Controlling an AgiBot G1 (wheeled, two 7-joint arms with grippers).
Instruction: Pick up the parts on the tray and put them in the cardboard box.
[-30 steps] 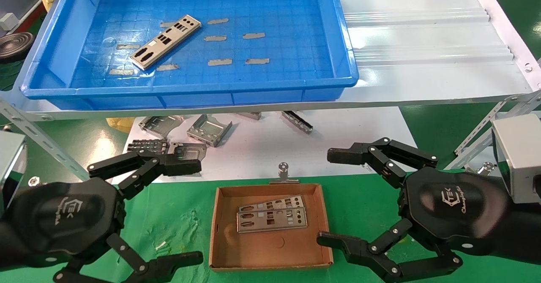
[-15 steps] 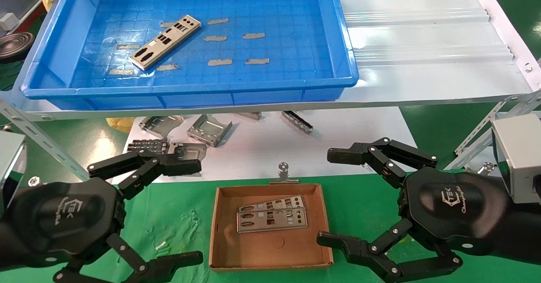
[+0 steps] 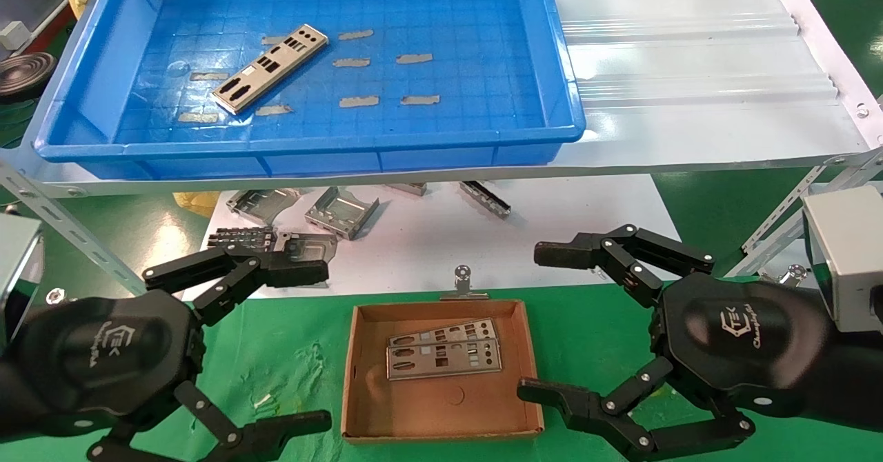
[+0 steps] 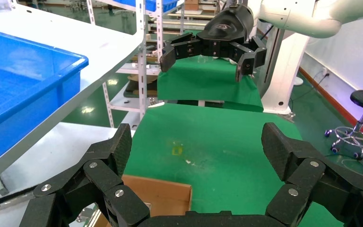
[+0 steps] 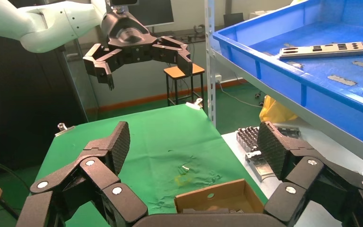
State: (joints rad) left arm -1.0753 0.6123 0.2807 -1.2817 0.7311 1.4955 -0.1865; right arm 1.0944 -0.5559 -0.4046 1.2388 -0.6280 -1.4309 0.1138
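One silver part (image 3: pixel 270 69) lies at an angle in the left half of the blue tray (image 3: pixel 310 143) on the upper shelf; it also shows as the part (image 5: pixel 322 49) in the right wrist view. Two more parts (image 3: pixel 445 360) lie overlapped in the cardboard box (image 3: pixel 441 407) on the green cloth below. My left gripper (image 3: pixel 310 345) hangs open and empty to the left of the box. On the box's right side my right gripper (image 3: pixel 538 320) is open and empty too. Both wrist views show the wide gap of the left gripper (image 4: pixel 198 146) and the right gripper (image 5: pixel 194 144).
Grey tape strips (image 3: pixel 359 101) dot the tray floor. Folded grey brackets (image 3: pixel 341 210) lie on the white sheet under the shelf, behind the box. A binder clip (image 3: pixel 463 284) stands at the box's far edge. White corrugated sheet (image 3: pixel 690 69) covers the shelf to the tray's right.
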